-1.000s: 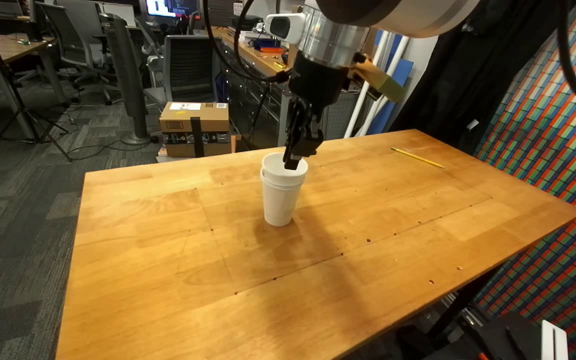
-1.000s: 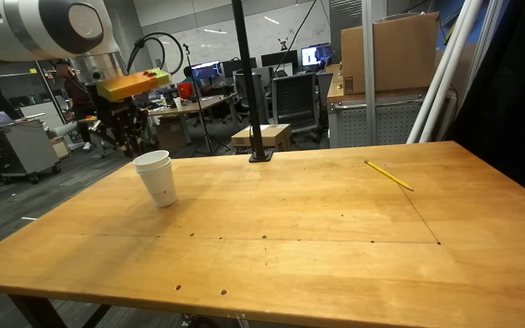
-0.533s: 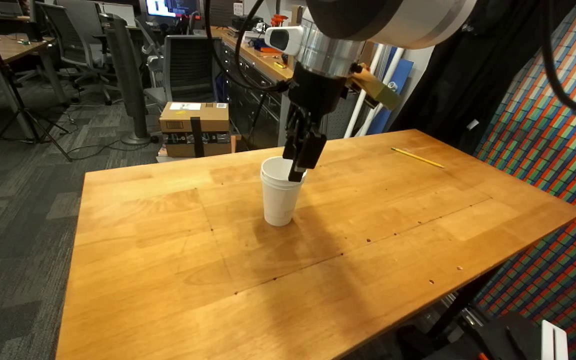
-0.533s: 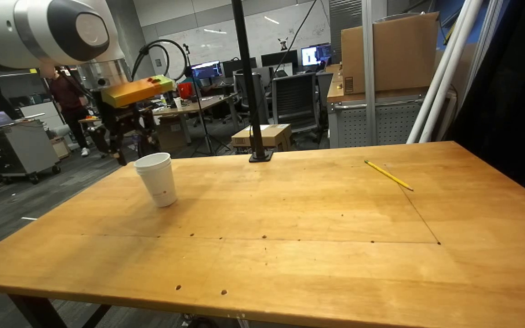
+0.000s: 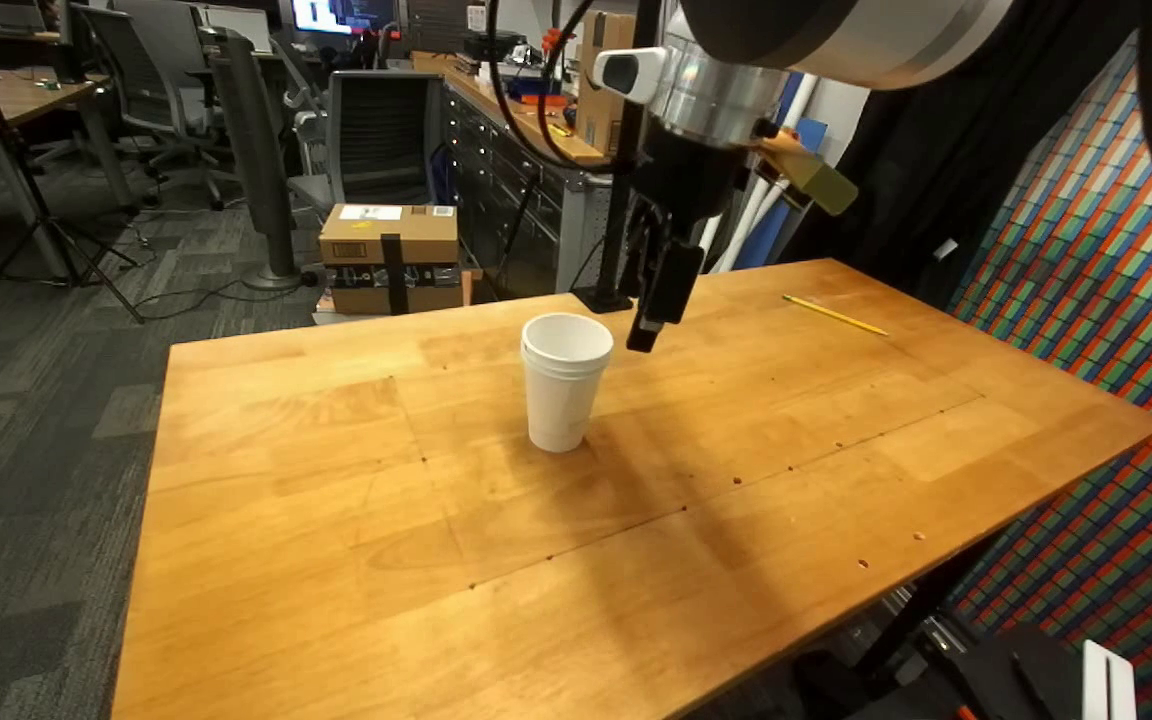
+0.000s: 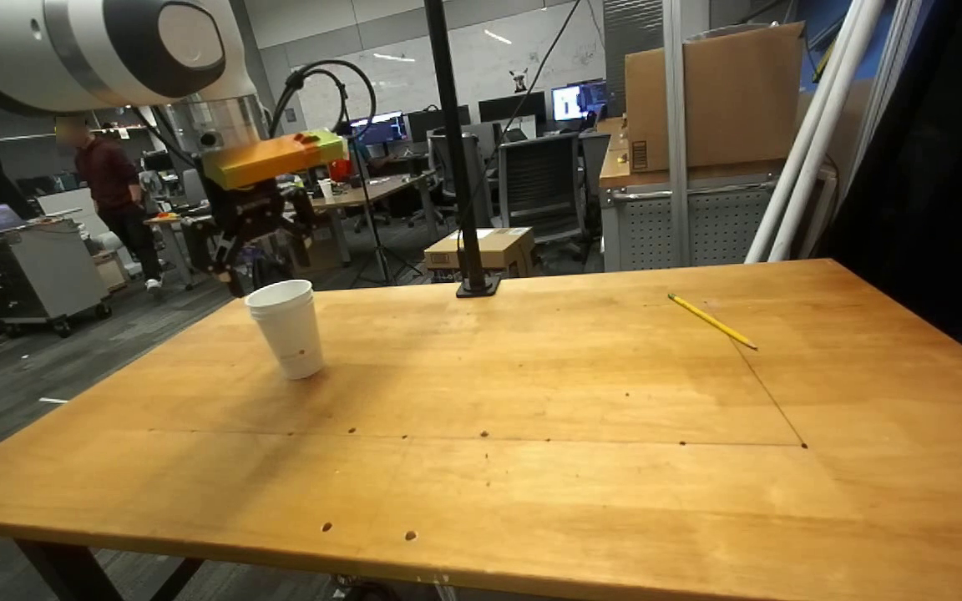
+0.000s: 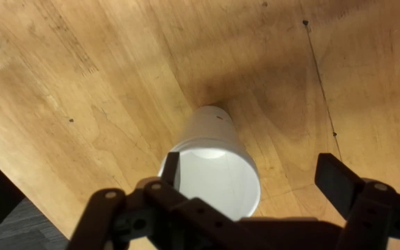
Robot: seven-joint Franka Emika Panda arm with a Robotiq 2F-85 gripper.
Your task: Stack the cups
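The two white paper cups point(image 5: 562, 400) stand upright on the wooden table, one nested inside the other, so two rims show close together near the top. Both exterior views show the stack; in an exterior view the cups point(image 6: 291, 334) carry a small red mark low on the side. My gripper point(image 5: 648, 325) hangs beside the stack at about rim height, with a visible gap between. From the wrist, the gripper point(image 7: 252, 173) has its jaws spread wide with nothing between them held; one finger point(image 7: 170, 170) overlaps the rim in that picture. The inner cup's inside looks bare.
A yellow pencil point(image 5: 834, 314) lies toward the far side of the table point(image 5: 356, 560). At the table's edge rises a black pole point(image 6: 452, 150) on a flat base. Cardboard boxes point(image 5: 391, 255) sit on the floor beyond, and a person point(image 6: 109, 188) is in the background.
My gripper has opened and let go of the upper cup, then moved sideways off the stack. The upper cup has sunk slightly deeper into the lower one. The person in the background has shifted.
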